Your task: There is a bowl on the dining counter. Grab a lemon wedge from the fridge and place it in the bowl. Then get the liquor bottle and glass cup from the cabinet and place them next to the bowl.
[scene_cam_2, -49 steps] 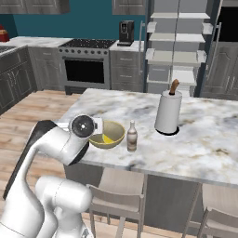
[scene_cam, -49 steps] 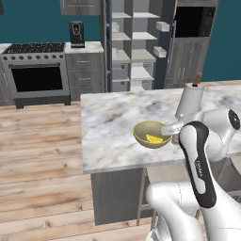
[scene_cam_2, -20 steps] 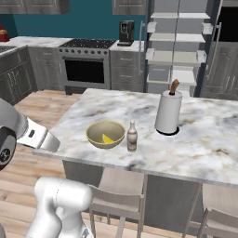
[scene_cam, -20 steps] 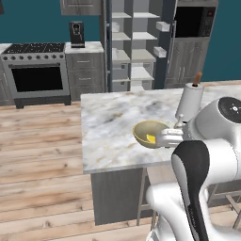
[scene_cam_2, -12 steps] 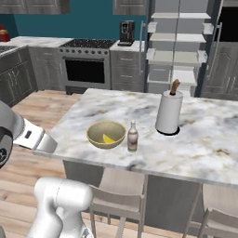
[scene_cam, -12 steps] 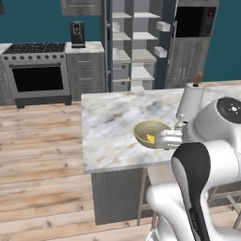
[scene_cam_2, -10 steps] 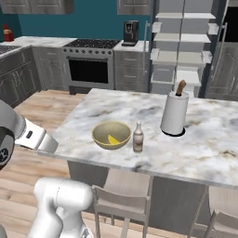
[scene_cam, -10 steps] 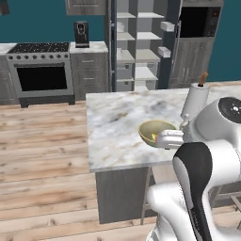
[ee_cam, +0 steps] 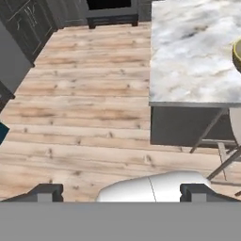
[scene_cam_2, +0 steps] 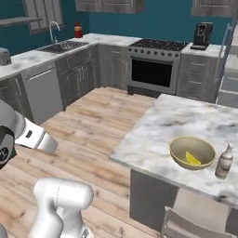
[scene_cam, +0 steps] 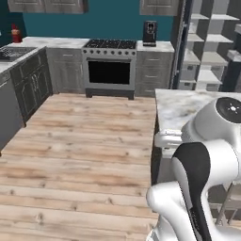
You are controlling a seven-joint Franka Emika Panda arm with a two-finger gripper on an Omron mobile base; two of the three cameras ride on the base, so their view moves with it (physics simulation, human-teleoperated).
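Note:
A yellow-green bowl (scene_cam_2: 179,151) sits on the marble dining counter (scene_cam_2: 158,125) with a lemon wedge (scene_cam_2: 193,159) inside it. The small liquor bottle (scene_cam_2: 224,161) stands upright just right of the bowl. In the hand view, my gripper (ee_cam: 121,193) hangs open over the wooden floor with nothing between its dark fingertips (ee_cam: 44,193). There the counter (ee_cam: 193,52) lies up and to the right, with the bowl's rim (ee_cam: 237,54) at the frame edge. The fridge (scene_cam: 207,56) stands open, its shelves showing. The glass cup is out of view.
A stove (scene_cam: 109,70) and coffee machine (scene_cam: 150,33) line the back wall, with upper cabinets (scene_cam_2: 102,4) above. A sink counter (scene_cam_2: 60,46) and dark lower cabinets run along the left. Stools (ee_cam: 226,155) stand under the dining counter's near edge. Wide wooden floor (scene_cam: 84,141) lies left of the counter.
The whole picture has shifted, so the base has moved: the dining counter now sits far right in both base views. Bowl, lemon and bottle stay put on it. Jaws stay open.

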